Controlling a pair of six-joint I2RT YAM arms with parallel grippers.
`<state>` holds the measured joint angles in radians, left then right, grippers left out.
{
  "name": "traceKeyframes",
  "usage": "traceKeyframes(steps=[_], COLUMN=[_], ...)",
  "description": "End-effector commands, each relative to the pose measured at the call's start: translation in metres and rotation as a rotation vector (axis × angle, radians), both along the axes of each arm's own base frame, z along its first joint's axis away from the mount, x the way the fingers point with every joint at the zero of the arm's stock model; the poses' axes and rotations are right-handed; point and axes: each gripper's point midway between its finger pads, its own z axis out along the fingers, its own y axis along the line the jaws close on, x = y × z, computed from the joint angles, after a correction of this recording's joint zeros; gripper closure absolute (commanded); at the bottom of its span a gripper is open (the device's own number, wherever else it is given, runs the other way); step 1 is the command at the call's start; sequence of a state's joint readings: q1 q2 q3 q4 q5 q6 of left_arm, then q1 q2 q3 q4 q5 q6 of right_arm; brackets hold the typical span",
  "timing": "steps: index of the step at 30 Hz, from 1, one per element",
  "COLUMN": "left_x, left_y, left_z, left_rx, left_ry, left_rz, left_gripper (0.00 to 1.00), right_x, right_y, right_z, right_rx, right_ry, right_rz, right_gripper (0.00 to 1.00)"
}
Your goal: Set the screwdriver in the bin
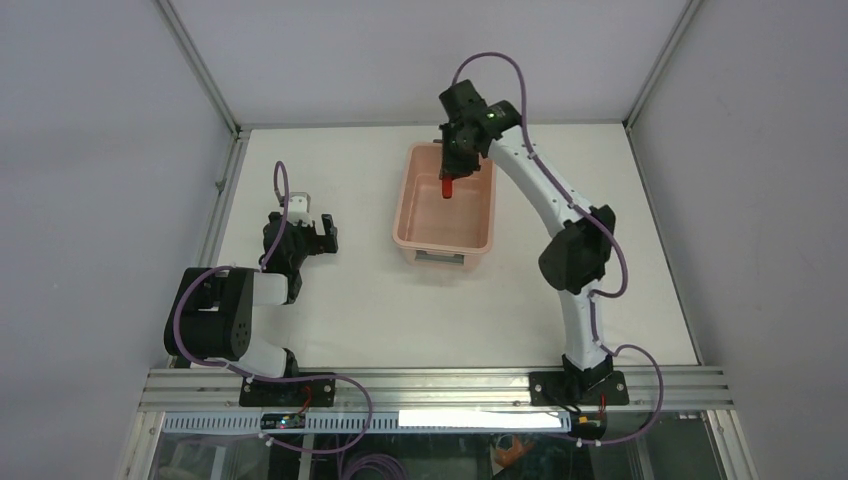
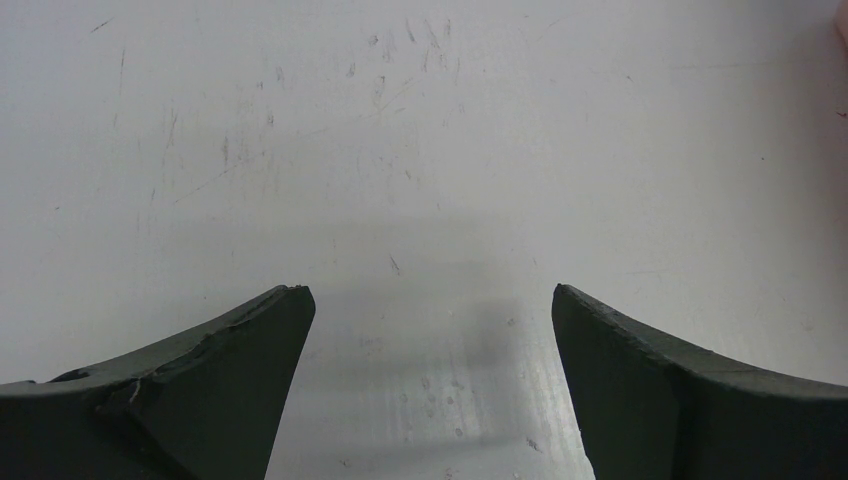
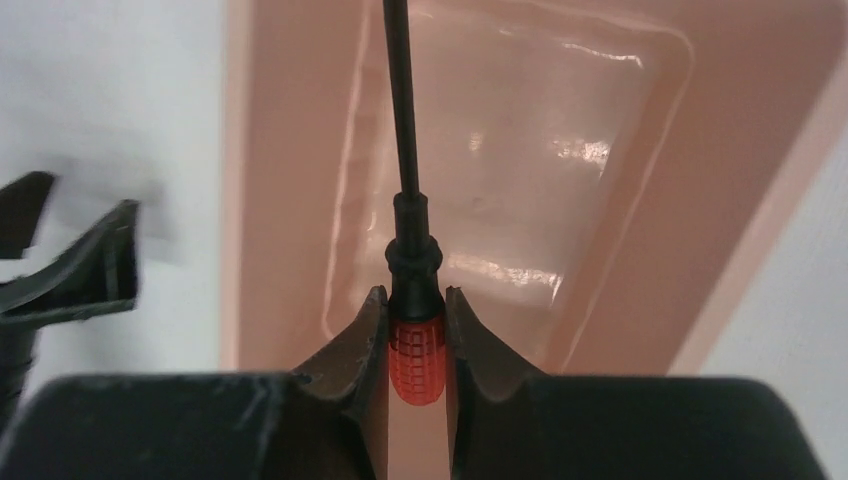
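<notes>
Screwdriver (image 3: 414, 352) pinched at red handle between fingers of right gripper (image 3: 415, 298), jaws narrow. Black shaft points toward top of wrist frame, over floor of bin (image 3: 290, 200). Overhead view: screwdriver hangs above upper end of bin, upper centre of frame. Left gripper (image 2: 430, 300) spread wide over table (image 2: 420, 130), mid-left of overhead frame, well apart from bin.

The screwdriver (image 3: 415, 350) had its tip cut off above and its handle end inside the right gripper (image 3: 415, 292), whose hold was clear; a dark shape (image 3: 70, 265) was blurred.
</notes>
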<state>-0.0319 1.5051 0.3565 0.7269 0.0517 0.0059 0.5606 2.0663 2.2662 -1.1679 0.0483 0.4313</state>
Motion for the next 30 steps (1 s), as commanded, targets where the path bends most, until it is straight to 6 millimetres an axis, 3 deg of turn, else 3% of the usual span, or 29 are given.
traceKeyframes(steps=[1,6,10,13,17,20,22,30], left_x=[0.017,0.017,0.017,0.017,0.017,0.017,0.017,0.017], left_y=[-0.001,-0.001,-0.002,-0.002,-0.001,-0.001,-0.001,-0.001], left_z=[0.027,0.027,0.027,0.027,0.027,0.027,0.027,0.027], left_rx=[-0.019,-0.019,-0.019,-0.019,-0.019,-0.019,-0.019,-0.019], left_ry=[-0.103,-0.103,-0.103,-0.102,-0.103,-0.103,-0.103,-0.103], left_rz=[0.008,0.009,0.008,0.008,0.008,0.009,0.008,0.010], left_gripper=[0.01,0.01,0.01,0.01,0.01,0.01,0.01,0.01], right_x=[0.006,-0.010,-0.018,-0.026,-0.031,-0.028,-0.025,-0.018], right_y=[0.007,0.010,0.009,0.008,0.007,0.005,0.004,0.007], right_z=[-0.067,-0.119,-0.149,-0.172,-0.186,-0.176,-0.162,-0.068], right_rx=[-0.106,-0.185,-0.215,-0.239,-0.256,-0.262,-0.262,-0.209], right_ry=[0.075,0.120,0.149,0.192,0.223,0.195,0.162,-0.008], right_rz=[-0.033,-0.045,-0.062,-0.069,-0.076,-0.084,-0.084,-0.042], right_gripper=[1.00,1.00,1.00,0.88,0.65,0.55,0.53,0.52])
